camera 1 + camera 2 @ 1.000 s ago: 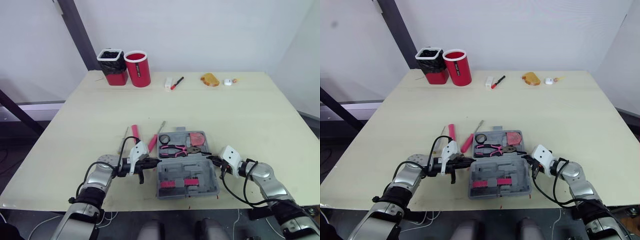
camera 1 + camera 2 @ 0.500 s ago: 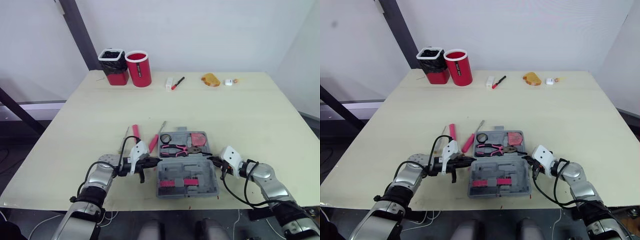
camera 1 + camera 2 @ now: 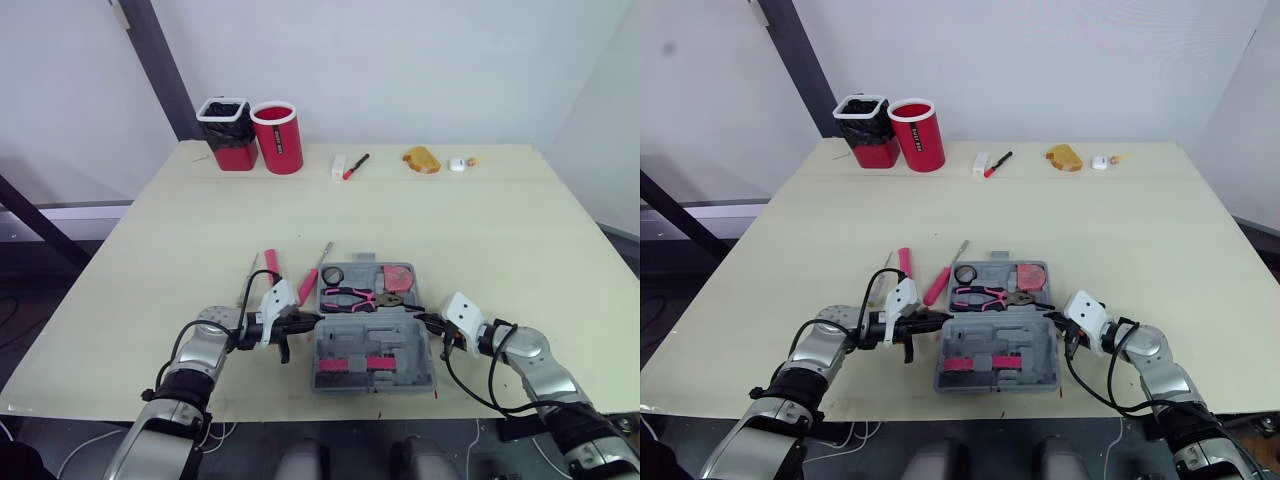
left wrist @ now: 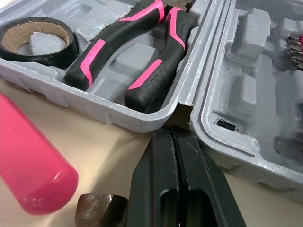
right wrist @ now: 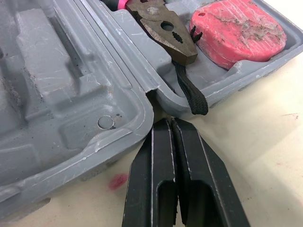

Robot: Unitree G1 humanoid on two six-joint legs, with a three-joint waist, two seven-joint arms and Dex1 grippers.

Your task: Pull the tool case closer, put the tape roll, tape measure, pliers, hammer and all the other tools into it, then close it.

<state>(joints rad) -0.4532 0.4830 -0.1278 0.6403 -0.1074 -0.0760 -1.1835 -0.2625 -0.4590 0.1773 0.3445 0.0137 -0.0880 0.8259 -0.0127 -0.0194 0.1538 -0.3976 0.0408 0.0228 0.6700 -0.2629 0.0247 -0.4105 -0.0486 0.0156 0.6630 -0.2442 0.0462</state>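
- Flanking the case (image 3: 400, 335) at the front of the table (image 3: 480, 230), our left jaws and right jaws are closed, empty.
- Pliers (image 3: 350, 297), tape roll (image 3: 331, 277), tape measure (image 3: 397, 278) lie inside.
- Hammer (image 3: 270, 262), screwdriver (image 3: 306, 287) lie outside, left; hammer's head unclear.

In the left wrist view the pliers (image 4: 118, 41) in the tool case (image 4: 118, 113) lose their head past the picture's edge. The pink handle (image 4: 28, 165) just beside the case is cut off too. The pink pieces (image 3: 350, 364) in the case's lid, and the small things (image 3: 420, 159) on the worktop (image 3: 480, 230) well behind the case, are too small to tell.
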